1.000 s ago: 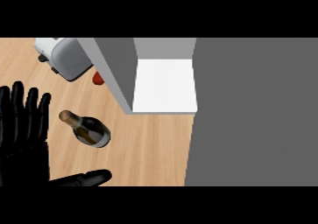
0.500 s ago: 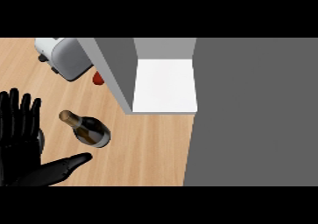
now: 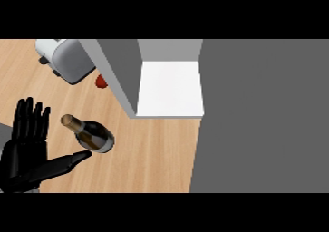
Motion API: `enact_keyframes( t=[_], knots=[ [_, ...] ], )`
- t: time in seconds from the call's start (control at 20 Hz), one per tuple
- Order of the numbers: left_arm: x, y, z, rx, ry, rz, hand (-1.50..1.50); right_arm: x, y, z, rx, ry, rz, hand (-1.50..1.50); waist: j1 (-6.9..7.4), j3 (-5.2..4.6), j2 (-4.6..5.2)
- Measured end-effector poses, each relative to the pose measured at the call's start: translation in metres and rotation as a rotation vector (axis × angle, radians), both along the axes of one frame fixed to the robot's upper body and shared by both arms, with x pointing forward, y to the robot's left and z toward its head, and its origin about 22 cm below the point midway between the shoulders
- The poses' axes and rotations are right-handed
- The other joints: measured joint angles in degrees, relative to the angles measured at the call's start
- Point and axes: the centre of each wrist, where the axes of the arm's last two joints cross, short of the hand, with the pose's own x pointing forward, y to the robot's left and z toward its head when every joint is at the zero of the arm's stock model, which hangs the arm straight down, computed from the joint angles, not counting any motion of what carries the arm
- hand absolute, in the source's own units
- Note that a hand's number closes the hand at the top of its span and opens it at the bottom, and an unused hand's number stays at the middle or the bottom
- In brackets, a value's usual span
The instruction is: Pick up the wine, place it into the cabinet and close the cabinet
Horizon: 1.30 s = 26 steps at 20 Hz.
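The wine bottle [image 3: 91, 134], dark glass with a gold-foil neck, stands on the wooden counter [image 3: 153, 158], its neck pointing toward the upper left. My left hand [image 3: 27, 152] is just left of it, open, fingers straight up. Its thumb [image 3: 65, 162] stretches right and ends close under the bottle's base; I cannot tell if it touches. The cabinet [image 3: 170, 88] is right of the bottle, showing a white inner shelf. Its grey door [image 3: 116, 74] stands open toward the counter. My right hand is out of the picture.
A silver toaster [image 3: 66, 59] sits at the upper left. A small red object [image 3: 101, 81] lies beside the cabinet's left side wall. A large grey cabinet face [image 3: 267, 113] fills the right side. Bare wood lies below the bottle.
My left hand has shifted slightly to the right and its thumb has swung up toward the bottle's base. The bottle and the cabinet door have not moved.
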Motion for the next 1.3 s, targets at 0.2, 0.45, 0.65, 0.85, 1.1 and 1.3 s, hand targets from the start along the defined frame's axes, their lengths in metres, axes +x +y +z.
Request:
enact_keyframes(
  t=[0.2,0.45,0.65,0.85,1.1,1.3],
  knots=[
    [0.007,0.009,-0.031,-0.012,0.036,0.001,-1.50,-0.001,-0.001,-0.001,-0.006,0.004,-0.005,-1.50,-0.10,-0.01,0.01],
    [0.005,0.016,-0.070,-0.015,0.065,0.003,-1.50,-0.003,-0.002,-0.005,-0.008,0.003,-0.002,-1.50,-0.15,0.01,0.02],
    [0.010,0.019,-0.098,-0.023,0.087,-0.004,-1.50,0.001,0.001,0.001,-0.001,-0.008,0.000,-1.50,-0.11,0.00,0.04],
    [0.005,0.025,-0.120,-0.035,0.096,-0.020,-1.50,-0.001,-0.005,-0.001,-0.018,-0.010,-0.018,-1.50,-0.14,0.01,0.03],
    [0.003,0.028,-0.150,-0.056,0.100,-0.041,-1.50,0.003,0.001,-0.003,0.005,-0.018,0.002,-1.50,-0.11,-0.01,0.06],
    [0.007,0.027,-0.172,-0.074,0.112,-0.055,-1.50,0.002,0.002,-0.003,0.003,-0.021,0.006,-1.50,-0.20,-0.01,0.08]
  ],
)
